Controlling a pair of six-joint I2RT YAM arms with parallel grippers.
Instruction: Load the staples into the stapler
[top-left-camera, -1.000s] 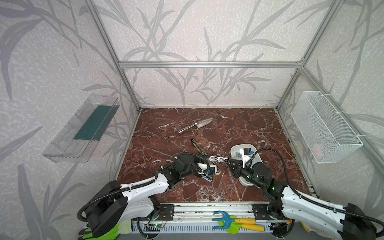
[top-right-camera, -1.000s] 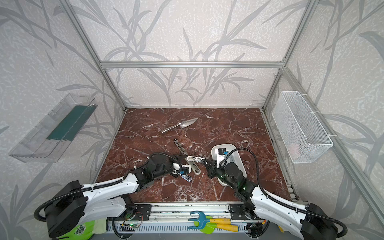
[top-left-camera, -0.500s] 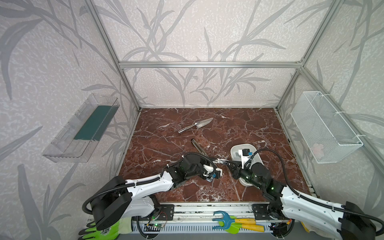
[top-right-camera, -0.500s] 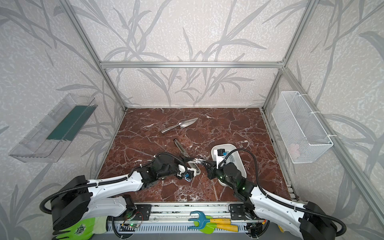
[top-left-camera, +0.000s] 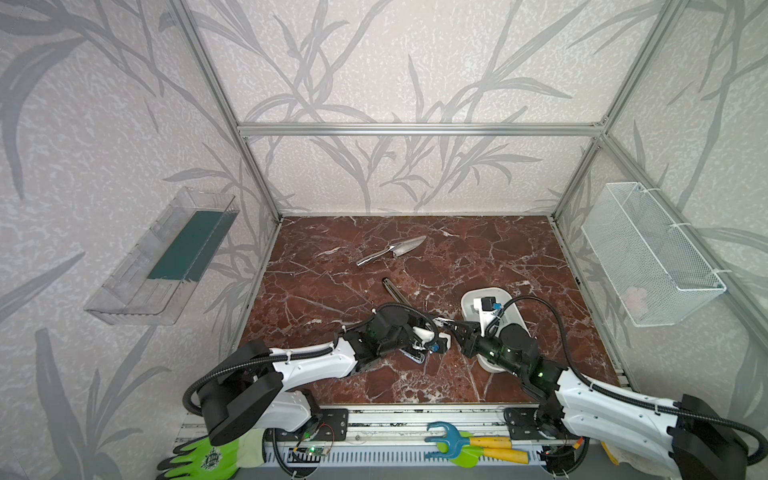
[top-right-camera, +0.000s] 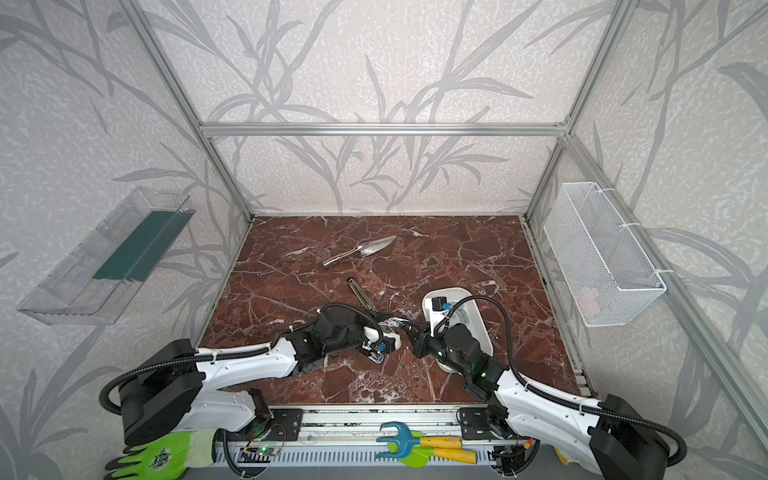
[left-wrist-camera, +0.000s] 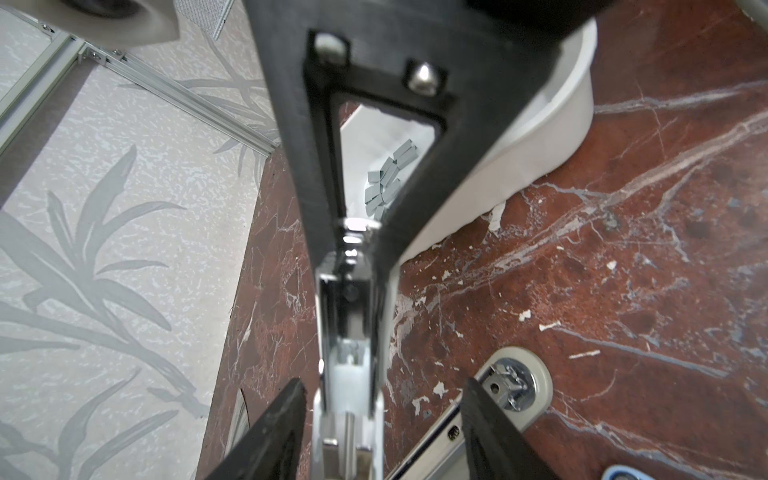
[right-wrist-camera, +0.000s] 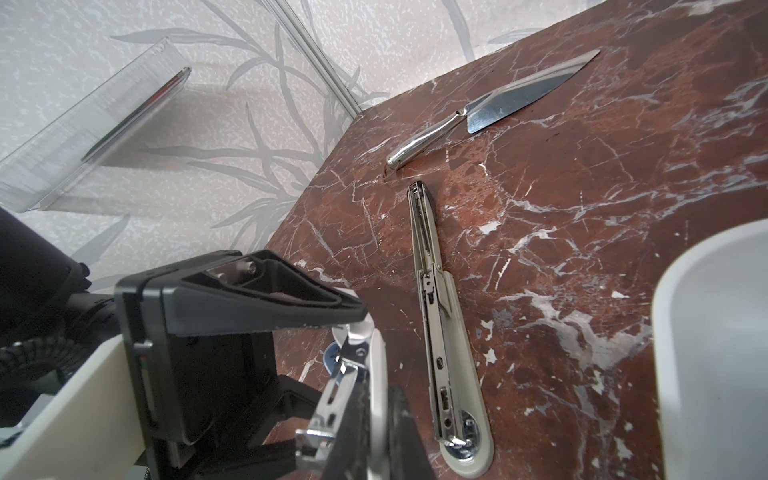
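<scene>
So the staples were all sitting in the white tray, a little grey heap. They were well apart from the left fingers, and beyond the right fingers rather than in them, as far as I could see.

The stapler had one long piece lying flat on the tabletop near the tray. A chrome-and-white raised part was up between the left fingers, and I couldn't tell if the two pieces were joined. The left fingers stood apart either side of the raised part, one against it and a gap showing at the other, so no idea if they were really squeezing. The right fingers were pressed together, tips down at that part's far end. Whether a strip was pinched there, I couldn't tell.

Versus a second earlier, the left arm had pushed in a bit closer to the right one, so the gap between them had shrunk in both top views. The right arm, the tray and the silver server sat where they'd been.

Hard-to-see stuff: the staples only showed through the cut-out in a right finger in the left wrist view, and it partly clipped them. In both top views the right arm covered much of the tray and the left arm hid the stapler's middle.
</scene>
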